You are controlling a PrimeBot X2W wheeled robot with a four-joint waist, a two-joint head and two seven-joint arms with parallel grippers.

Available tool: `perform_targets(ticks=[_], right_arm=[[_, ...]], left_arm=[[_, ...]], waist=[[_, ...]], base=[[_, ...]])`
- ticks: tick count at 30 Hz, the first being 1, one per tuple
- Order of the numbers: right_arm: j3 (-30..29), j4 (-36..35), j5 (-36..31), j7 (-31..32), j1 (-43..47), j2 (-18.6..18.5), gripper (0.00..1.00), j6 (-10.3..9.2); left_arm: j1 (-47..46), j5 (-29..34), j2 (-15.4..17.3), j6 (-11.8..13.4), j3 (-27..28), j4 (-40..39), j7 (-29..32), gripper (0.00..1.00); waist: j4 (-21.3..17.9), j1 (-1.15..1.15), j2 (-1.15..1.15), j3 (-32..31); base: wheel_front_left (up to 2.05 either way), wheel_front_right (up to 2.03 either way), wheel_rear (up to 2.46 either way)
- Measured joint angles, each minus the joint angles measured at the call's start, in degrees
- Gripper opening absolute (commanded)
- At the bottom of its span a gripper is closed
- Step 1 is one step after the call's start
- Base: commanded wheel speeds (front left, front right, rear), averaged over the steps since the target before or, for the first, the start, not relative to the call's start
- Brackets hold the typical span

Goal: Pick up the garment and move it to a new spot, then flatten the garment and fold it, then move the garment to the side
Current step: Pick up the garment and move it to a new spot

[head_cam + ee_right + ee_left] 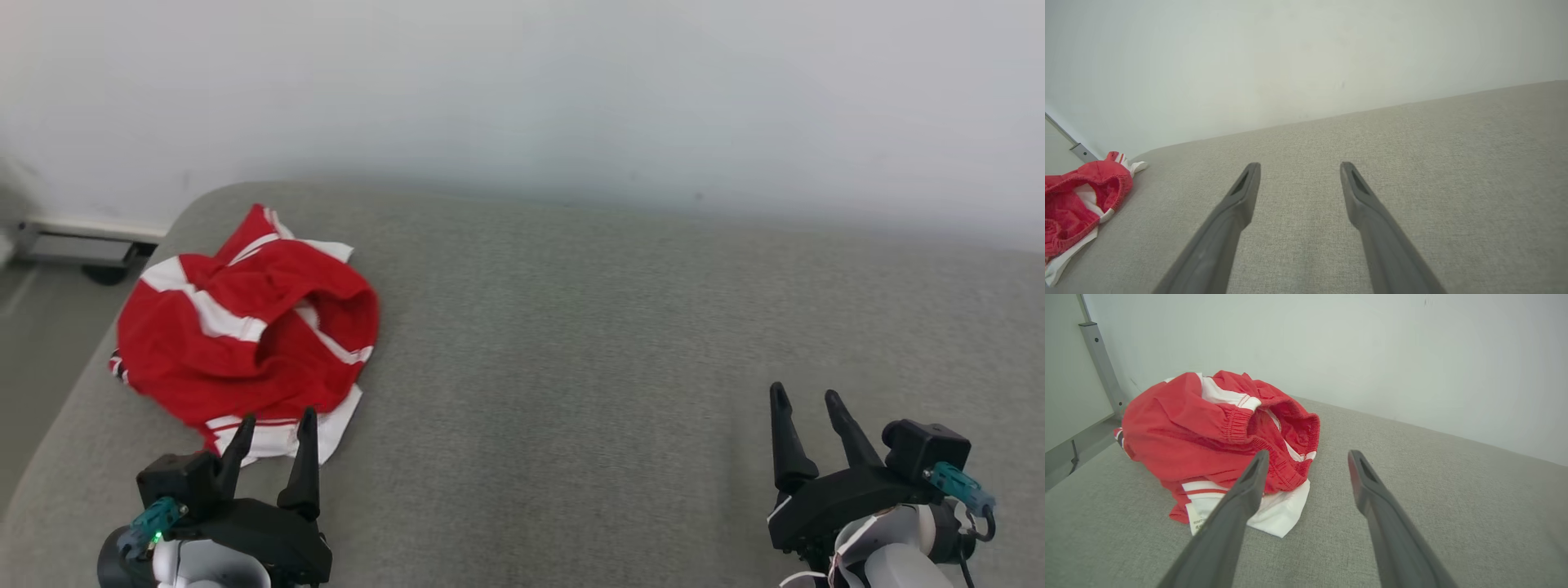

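Observation:
A red garment with white stripes (245, 327) lies crumpled in a heap at the left end of the grey cushioned surface (612, 343). In the left wrist view the garment (1208, 428) shows an elastic waistband and a white hem with a label. My left gripper (276, 418) stands open just short of the heap's near edge, its tips over the white hem; in its own view the left gripper (1308, 454) holds nothing. My right gripper (804, 396) is open over bare fabric at the lower right, far from the garment (1081, 200). The right gripper (1300, 165) is empty too.
A pale wall (571, 90) runs along the back of the surface. The surface's rounded left edge (90, 351) drops to the floor, where a metal frame piece (82, 241) stands beside the wall. Bare grey fabric stretches across the middle and right.

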Motion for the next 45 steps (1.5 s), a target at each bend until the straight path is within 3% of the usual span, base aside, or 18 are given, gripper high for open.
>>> perform_targets(ticks=[14,21,25,30,45], right_arm=[[-2.69,-1.49,-0.31,0.57,0.25,-0.36,1.00,-0.18],[-3.55,-5.30,-2.67,1.27,2.13,-0.99,1.00,-0.18],[-3.25,-8.84,-5.03,2.57,2.64,-1.70,1.00,-0.18],[-1.96,-12.85,-7.33,4.77,2.36,-2.25,1.00,-0.18],[-2.16,-19.82,-10.20,10.55,1.32,-3.12,1.00,-0.18]], left_arm=[[-0.49,-0.09,-0.44,-0.04,-0.45,-0.76,2.31,1.00],[-7.06,-1.07,-1.76,-1.08,-0.80,1.62,6.48,1.00],[-12.59,-1.88,-1.98,-1.10,-0.19,4.97,10.31,1.00],[-18.92,-1.80,0.59,-1.03,1.20,9.46,14.69,1.00],[-25.58,-1.93,3.69,0.00,4.00,21.03,23.94,1.00]], waist=[[11.10,0.00,0.00,1.49],[13.52,0.00,0.00,3.77],[13.46,0.01,0.01,5.43],[12.06,0.01,0.00,7.54],[2.07,0.01,0.01,12.33]], base=[[0.00,0.00,0.00],[0.00,0.00,0.00],[0.00,0.00,0.00],[0.00,0.00,0.00],[0.00,0.00,0.00]])
